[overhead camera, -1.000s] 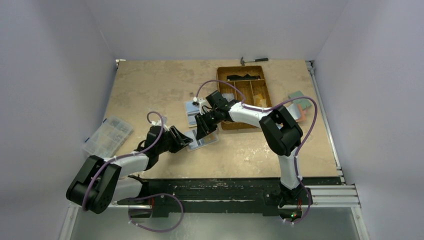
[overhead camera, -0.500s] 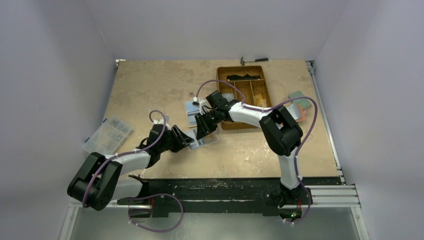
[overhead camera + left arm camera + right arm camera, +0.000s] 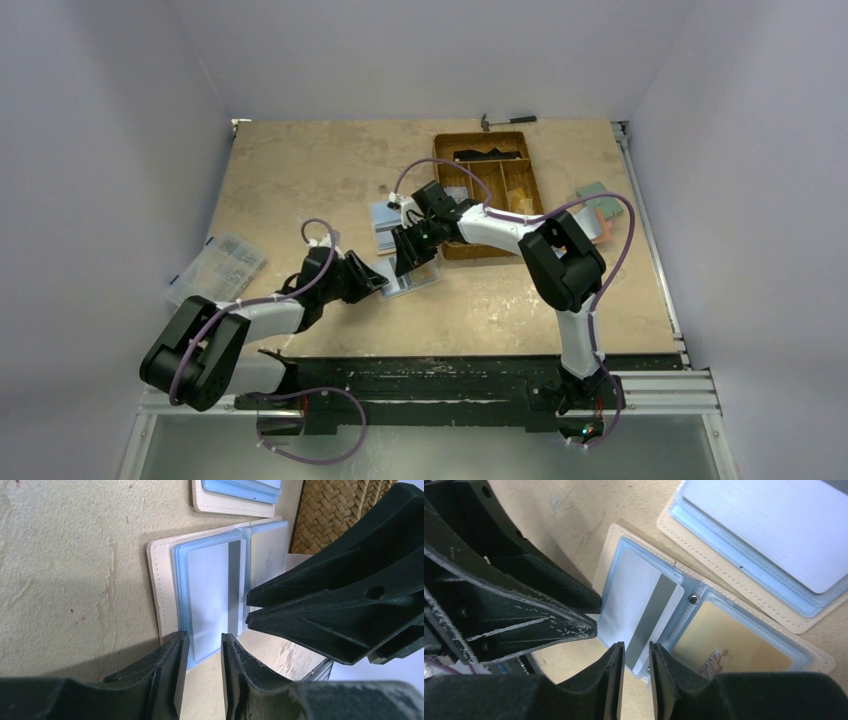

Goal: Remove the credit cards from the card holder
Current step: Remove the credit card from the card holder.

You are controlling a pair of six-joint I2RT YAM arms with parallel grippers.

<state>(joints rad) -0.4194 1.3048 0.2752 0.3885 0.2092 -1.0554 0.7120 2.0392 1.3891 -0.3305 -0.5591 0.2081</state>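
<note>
Your left fingers (image 3: 177, 650), narrow, straddle the card's (image 3: 210, 590) end at the holder's (image 3: 155, 580) 9 o'clock. The right fingers (image 3: 614, 662), narrow, straddle its 6 o'clock edge; you cannot tell either grip.

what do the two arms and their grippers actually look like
Both are alike: white tube links between chunky black joint housings, the left arm and the right arm each trailed by a looping purple cable. The left gripper and right gripper each have two matt black, tapered fingers with scuffed, pale-worn edges.
</note>
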